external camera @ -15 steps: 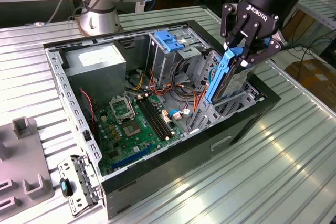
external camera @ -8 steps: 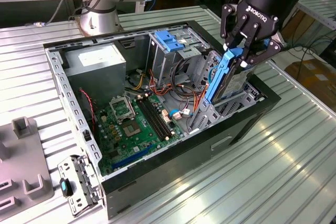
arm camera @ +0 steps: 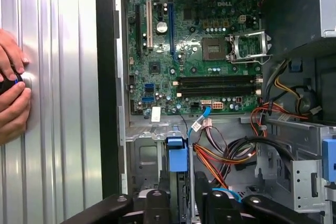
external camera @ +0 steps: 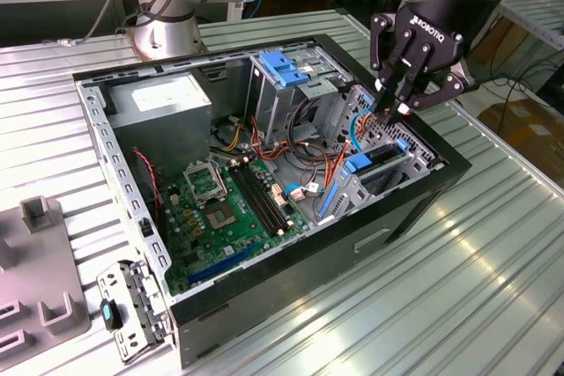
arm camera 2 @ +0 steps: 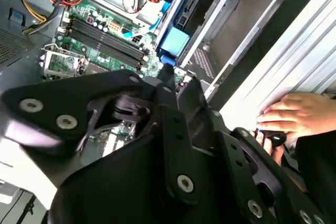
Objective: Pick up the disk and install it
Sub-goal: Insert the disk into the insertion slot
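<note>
The disk (external camera: 377, 171) stands on edge in the drive bay on the exterior view's right side of the open computer case (external camera: 264, 288). Its blue carrier tab shows in both wrist views (arm camera: 177, 158) (arm camera 2: 174, 40). My black gripper (external camera: 395, 110) hangs just above the disk's far end, pointing down into the bay. In both wrist views the gripper (arm camera: 181, 191) (arm camera 2: 178, 80) is open by a narrow gap. The disk shows through that gap and nothing is held in it. The fingers (arm camera: 156, 200) line up to either side of the disk's upper edge.
A silver cage with a blue handle (external camera: 286, 68) and a grey box (external camera: 163, 103) sit at the back of the case, with the green motherboard (external camera: 220, 209) and loose cables (arm camera: 226, 150) between. A person's hand (arm camera: 10, 95) rests on the ribbed table (external camera: 458, 288). Grey fixtures (external camera: 35, 261) lie at the exterior view's left.
</note>
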`<state>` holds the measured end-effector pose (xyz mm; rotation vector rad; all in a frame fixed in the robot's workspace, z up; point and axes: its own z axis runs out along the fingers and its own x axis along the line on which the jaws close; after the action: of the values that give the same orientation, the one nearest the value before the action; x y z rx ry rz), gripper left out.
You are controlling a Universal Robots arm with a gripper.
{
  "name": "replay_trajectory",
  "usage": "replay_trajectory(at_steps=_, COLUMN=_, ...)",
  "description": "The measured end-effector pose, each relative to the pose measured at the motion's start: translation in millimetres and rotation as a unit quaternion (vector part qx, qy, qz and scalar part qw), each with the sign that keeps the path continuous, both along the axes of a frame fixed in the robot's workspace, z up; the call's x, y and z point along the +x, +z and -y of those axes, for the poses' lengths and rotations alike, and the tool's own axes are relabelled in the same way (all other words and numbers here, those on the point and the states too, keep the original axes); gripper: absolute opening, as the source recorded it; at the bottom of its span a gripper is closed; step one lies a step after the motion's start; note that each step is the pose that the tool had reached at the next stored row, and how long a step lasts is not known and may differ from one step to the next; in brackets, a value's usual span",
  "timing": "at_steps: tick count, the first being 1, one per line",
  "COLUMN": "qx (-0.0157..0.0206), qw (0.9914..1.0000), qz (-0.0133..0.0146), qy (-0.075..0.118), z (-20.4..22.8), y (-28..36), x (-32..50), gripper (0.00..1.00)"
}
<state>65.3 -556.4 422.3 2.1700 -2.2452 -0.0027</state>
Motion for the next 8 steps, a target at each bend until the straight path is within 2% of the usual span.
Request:
replay_trajectory(at_steps=1, qx=0.0000, qw=1.00000, qz=0.0018, qy=0.000, z=0.0, y=-1.1, x=0.0, gripper=0.24)
replay_trajectory(at_steps=3, qx=0.0001, qw=0.99999, qz=0.0052, qy=0.001, z=0.0, y=-2.4, x=0.5, gripper=0.24)
replay_trajectory(at_steps=4, qx=0.0000, qw=0.99998, qz=0.0066, qy=0.002, z=0.0, y=-3.1, x=0.9, gripper=0.18)
replay_trajectory(at_steps=5, qx=0.0001, qw=0.99997, qz=0.0072, qy=0.002, z=0.1, y=-4.0, x=1.5, gripper=0.12)
replay_trajectory(at_steps=8, qx=0.0000, qw=0.99997, qz=0.0074, qy=0.003, z=0.0, y=-9.9, x=4.2, gripper=0.11)
